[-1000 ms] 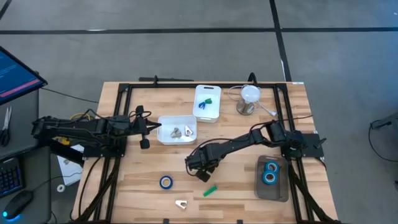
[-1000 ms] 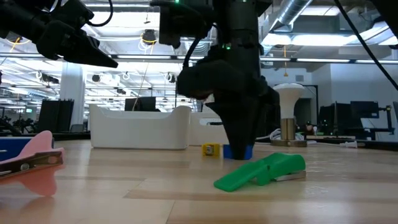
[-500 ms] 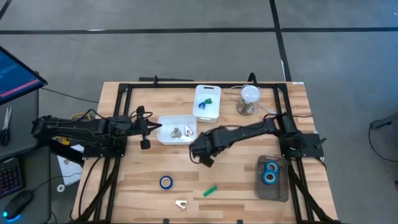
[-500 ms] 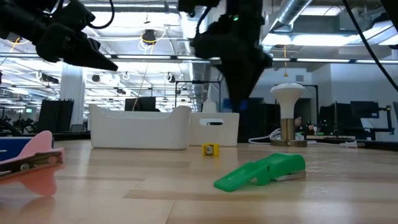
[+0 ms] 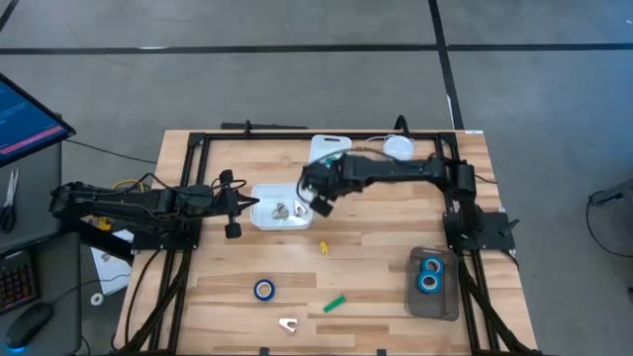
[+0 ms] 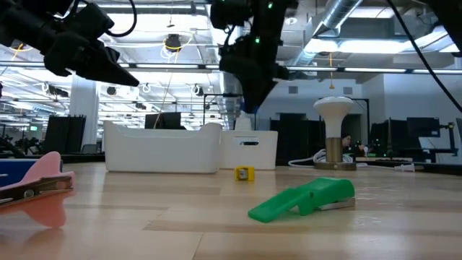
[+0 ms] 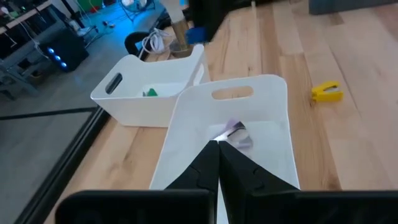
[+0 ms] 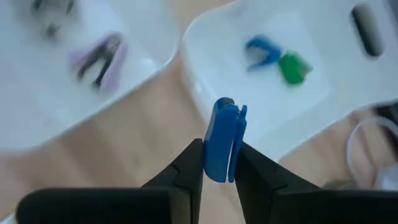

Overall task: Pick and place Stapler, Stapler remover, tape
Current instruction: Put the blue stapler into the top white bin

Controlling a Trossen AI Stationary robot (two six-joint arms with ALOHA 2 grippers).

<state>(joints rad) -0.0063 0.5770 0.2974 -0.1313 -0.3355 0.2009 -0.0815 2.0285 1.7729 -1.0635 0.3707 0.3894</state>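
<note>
Right gripper (image 8: 217, 163): a small blue stapler (image 8: 224, 140) is being clamped upright between the two dark fingers (image 8: 186, 168). In the high view the gripper (image 5: 318, 194) is being held in the air between the two white tubs, at the near end of the far tub (image 5: 315, 148) and beside the right end of the near tub (image 5: 259, 216). In the low view it (image 6: 249, 101) is being carried just above the tubs.

Far tub (image 8: 323, 68): a blue item (image 8: 261, 51) and a green item (image 8: 293, 67) are lying inside, close together.

Near tub (image 7: 273, 143): two pale staple removers (image 5: 288, 210) are lying inside.

Left gripper (image 7: 218, 163): its fingers are being held together, tips pointing at the near tub. In the high view it (image 5: 233, 205) is being kept just beside the left end of that tub.

Tape: one blue roll (image 5: 263, 290) is lying on the bare table (image 5: 376, 267) toward the front left; two more rolls (image 5: 429, 274) are lying in a grey tray (image 5: 415, 302) at the front right.

Green stapler (image 5: 335, 303): it is lying on the table near the front, between the lone roll and the tray; in the low view (image 6: 303, 198) it is seen on its side.

Pale remover (image 5: 288, 324): it is lying at the front edge, near the green stapler.

Yellow stapler (image 5: 323, 246): it is lying on the table in front of the near tub, well apart from the other loose items.

Lamp-like stand (image 5: 399, 146): it is standing at the back right, beside the far tub.
</note>
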